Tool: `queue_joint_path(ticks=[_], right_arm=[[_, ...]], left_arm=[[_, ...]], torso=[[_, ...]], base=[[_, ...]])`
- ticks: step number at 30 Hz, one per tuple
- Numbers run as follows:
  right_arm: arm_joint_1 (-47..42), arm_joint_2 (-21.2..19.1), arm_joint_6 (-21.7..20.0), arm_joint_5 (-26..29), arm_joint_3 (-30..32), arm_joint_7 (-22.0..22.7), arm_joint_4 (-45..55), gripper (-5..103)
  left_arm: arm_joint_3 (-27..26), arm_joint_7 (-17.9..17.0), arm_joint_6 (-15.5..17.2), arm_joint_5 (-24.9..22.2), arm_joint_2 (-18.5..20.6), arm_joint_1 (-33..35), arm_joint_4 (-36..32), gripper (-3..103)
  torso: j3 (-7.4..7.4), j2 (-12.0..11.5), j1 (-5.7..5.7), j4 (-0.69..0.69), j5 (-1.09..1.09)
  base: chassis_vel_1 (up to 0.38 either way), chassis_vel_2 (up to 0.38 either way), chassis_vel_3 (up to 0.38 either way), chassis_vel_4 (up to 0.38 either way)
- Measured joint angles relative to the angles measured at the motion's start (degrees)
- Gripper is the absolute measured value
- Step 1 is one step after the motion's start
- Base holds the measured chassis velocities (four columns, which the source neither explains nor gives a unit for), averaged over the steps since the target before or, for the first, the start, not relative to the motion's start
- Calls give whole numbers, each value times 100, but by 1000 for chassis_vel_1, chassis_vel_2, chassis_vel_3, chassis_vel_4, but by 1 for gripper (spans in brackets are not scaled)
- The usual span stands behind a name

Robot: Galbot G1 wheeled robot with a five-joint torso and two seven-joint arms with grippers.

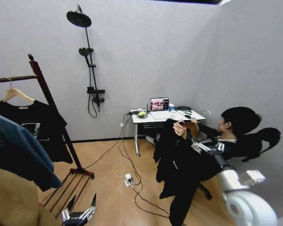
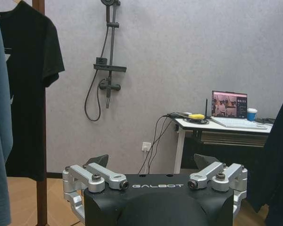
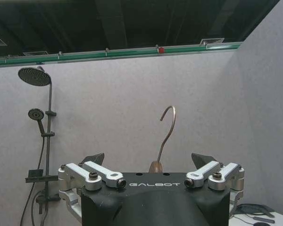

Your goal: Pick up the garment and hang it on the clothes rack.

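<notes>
The garment [image 1: 179,169], long and black, hangs from a wooden hanger that a seated person's hand [image 1: 179,129] holds up at the right. My right gripper [image 1: 193,137] is raised to the hanger's top. In the right wrist view this gripper [image 3: 148,159] is open, and the metal hook [image 3: 168,132] rises between its spread fingers without being clamped. The clothes rack [image 1: 43,87] stands at the left, its rod [image 1: 12,78] carrying other clothes. My left gripper [image 1: 80,215] hangs low near the rack's base, open [image 2: 152,160] and holding nothing. The garment's edge [image 2: 279,165] shows beside it.
A black T-shirt [image 1: 35,125] and a blue jacket [image 1: 16,153] hang on the rack, with tan cloth [image 1: 9,202] below them. A white desk [image 1: 153,117] with a laptop [image 1: 159,104] stands at the back wall. Cables and a power strip [image 1: 128,179] lie on the floor. A shower fitting [image 1: 87,52] is on the wall.
</notes>
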Motion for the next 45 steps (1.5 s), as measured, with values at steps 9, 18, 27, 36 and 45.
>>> queue_joint_path(ticks=[9,18,27,36,45], right_arm=[[644,-342,-125,45,-230,100,-689,100],[1160,-378,-116,-104,-751,95,-1340,100],[1320,-183,40,-248,-1089,-6,-1633,69],[1385,-112,104,-299,-1157,-12,-1702,37],[1168,54,194,-323,-1115,-8,-1499,10]], left_arm=[[0,0,0,0,0,-2,0,100],[0,0,0,0,0,-2,0,100],[0,0,0,0,0,-2,0,100],[0,0,0,0,0,-2,0,100],[0,-1,0,0,0,-2,0,100]], torso=[[3,-5,10,2,-3],[3,-5,9,1,-4],[3,-5,9,0,-4],[2,-4,9,1,-5],[2,-4,9,0,-4]], base=[[9,-19,-17,20],[-3,1,3,-6],[0,0,0,0],[0,0,0,0],[0,0,0,0]])
